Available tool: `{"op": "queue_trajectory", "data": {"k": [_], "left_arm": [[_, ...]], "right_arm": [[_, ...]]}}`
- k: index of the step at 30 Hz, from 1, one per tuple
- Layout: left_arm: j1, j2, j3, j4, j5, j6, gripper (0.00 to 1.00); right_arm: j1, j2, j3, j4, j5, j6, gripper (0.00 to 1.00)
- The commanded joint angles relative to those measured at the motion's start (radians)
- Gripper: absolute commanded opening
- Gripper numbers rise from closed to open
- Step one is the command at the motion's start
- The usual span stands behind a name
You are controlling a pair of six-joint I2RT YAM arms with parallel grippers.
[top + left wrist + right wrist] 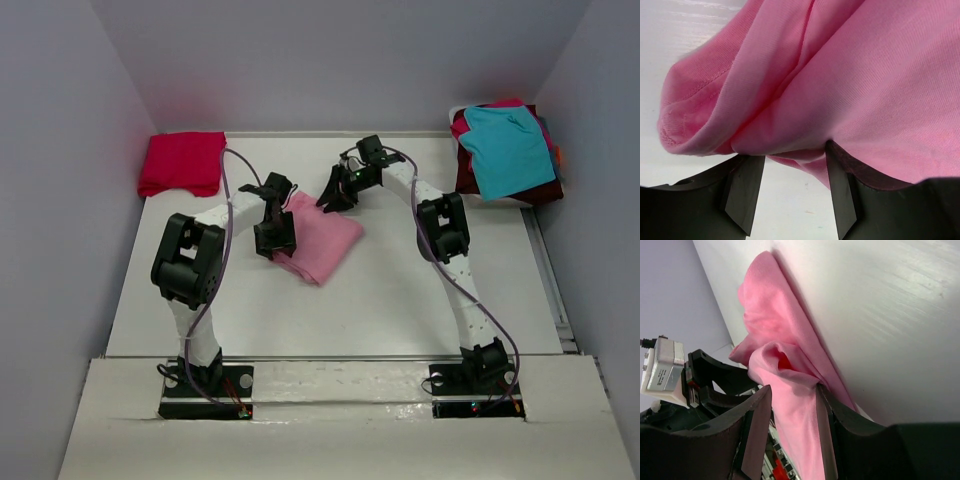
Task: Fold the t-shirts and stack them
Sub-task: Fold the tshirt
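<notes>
Cloth of the pink t-shirt [325, 245] is seen from above, folded at the middle of the counter [400, 300] between the left tool [275, 238] and the right tool [337, 196], with a red t-shirt [182, 163] folded at the far left and a teal t-shirt [508, 150] spread over a maroon t-shirt [466, 180] at the far right. At the left wrist, the left tool is shown released, and a stitched pink hem, not made out from above, lies just at its fingertips [745, 187]. At the right wrist, the right tool is shown part open at a bunched pink fold.
</notes>
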Motion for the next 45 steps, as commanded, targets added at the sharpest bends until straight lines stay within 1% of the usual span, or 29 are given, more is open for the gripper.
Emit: {"op": "queue_trajectory", "data": {"k": [1, 8, 13, 16, 20, 22, 23, 27, 32, 34, 36, 40, 45], "left_arm": [[0.005, -0.041, -0.038, -0.035, -0.007, 0.009, 0.63], [0.005, -0.055, -0.053, -0.030, -0.002, 0.007, 0.62], [0.005, -0.063, -0.043, -0.026, -0.001, 0.007, 0.61], [0.005, -0.064, -0.033, -0.029, 0.001, 0.006, 0.61], [0.005, -0.092, -0.016, -0.027, -0.002, 0.003, 0.60], [0.005, -0.103, -0.004, -0.033, -0.011, 0.007, 0.60], [0.005, -0.107, 0.005, -0.038, -0.019, 0.009, 0.60], [0.005, -0.141, 0.039, -0.059, -0.033, 0.006, 0.60], [0.005, -0.184, 0.120, -0.110, -0.036, -0.005, 0.60], [-0.015, -0.201, 0.143, -0.125, -0.033, -0.009, 0.61], [-0.026, -0.195, 0.168, -0.132, 0.005, -0.014, 0.61], [-0.035, -0.166, 0.172, -0.109, 0.038, -0.017, 0.61], [-0.035, -0.100, 0.172, -0.053, 0.128, -0.014, 0.61]], "right_arm": [[-0.009, -0.011, 0.003, 0.049, 0.081, 0.009, 0.47], [-0.018, -0.088, 0.021, 0.014, 0.131, -0.003, 0.48], [-0.018, -0.129, 0.034, -0.016, 0.132, -0.023, 0.49], [-0.018, -0.141, 0.034, -0.046, 0.135, -0.034, 0.49], [-0.018, -0.196, 0.017, -0.108, 0.162, -0.064, 0.49], [-0.018, -0.229, -0.014, -0.132, 0.167, -0.086, 0.49], [-0.018, -0.264, -0.063, -0.134, 0.168, -0.094, 0.49], [-0.018, -0.322, -0.152, -0.164, 0.193, -0.159, 0.49], [-0.018, -0.352, -0.233, -0.203, 0.185, -0.204, 0.48], [-0.018, -0.365, -0.291, -0.201, 0.196, -0.218, 0.48], [-0.018, -0.382, -0.331, -0.207, 0.204, -0.227, 0.48], [-0.018, -0.382, -0.380, -0.212, 0.194, -0.235, 0.47], [-0.018, -0.384, -0.402, -0.206, 0.196, -0.238, 0.47]]}}
